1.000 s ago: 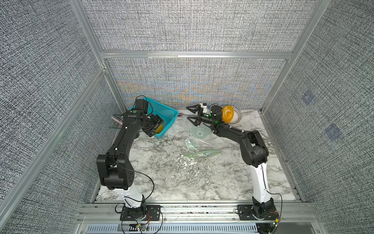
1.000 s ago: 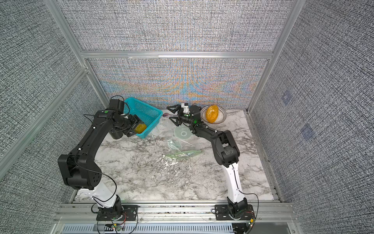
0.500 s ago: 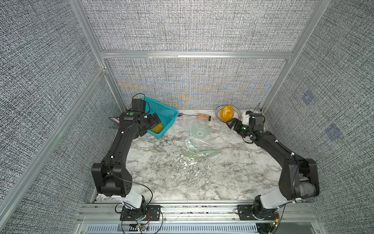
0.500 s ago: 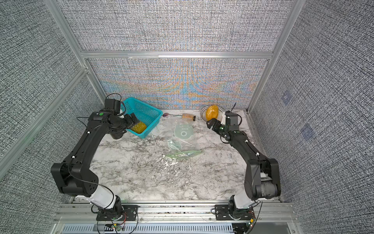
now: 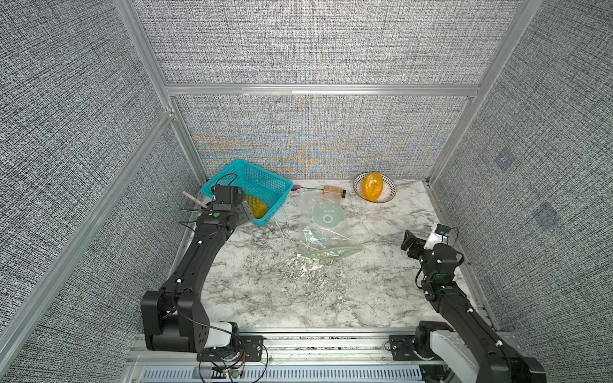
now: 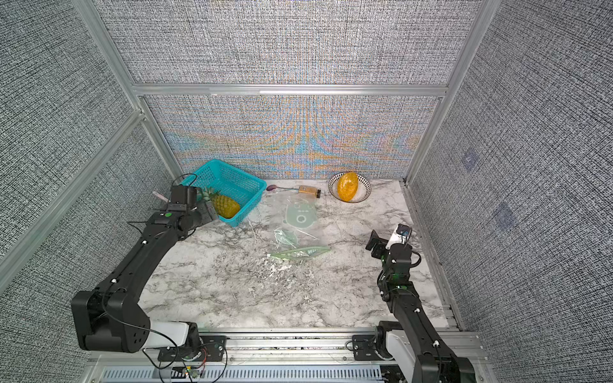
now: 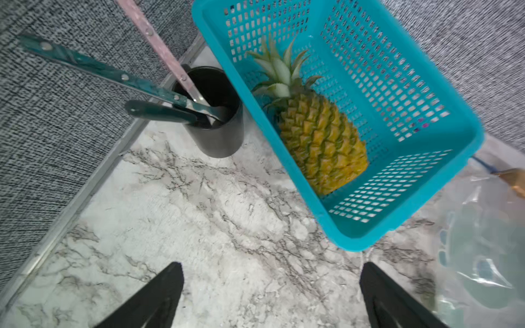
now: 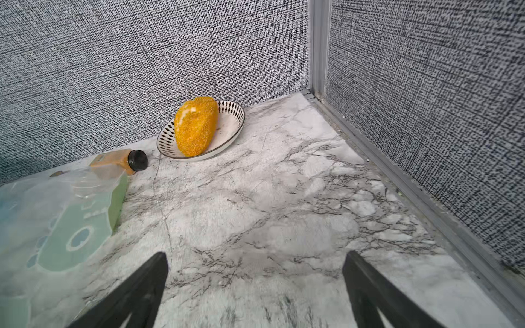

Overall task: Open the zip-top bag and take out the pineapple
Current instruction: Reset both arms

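Observation:
The pineapple (image 6: 226, 205) (image 7: 321, 142) lies on its side inside the teal basket (image 5: 265, 170) at the far left, outside the bag. In both top views the clear zip-top bag (image 5: 323, 220) (image 6: 297, 219) lies flat and crumpled in the middle of the table, its pale green zip strip (image 5: 331, 252) toward the front. My left gripper (image 7: 271, 267) (image 6: 207, 212) hovers open over bare marble just in front of the basket, holding nothing. My right gripper (image 8: 255, 255) (image 5: 409, 242) is open and empty near the right wall, away from the bag.
A patterned bowl (image 5: 391, 190) with a smooth orange-yellow fruit (image 5: 372, 186) sits at the far right. A small amber bottle (image 5: 334, 190) and a purple spoon (image 5: 296, 188) lie by the back wall. A black cup (image 7: 216, 125) of utensils stands beside the basket.
My left gripper has opened and drawn back from the basket, leaving the pineapple in it. My right arm has swung from the far middle back to the right side.

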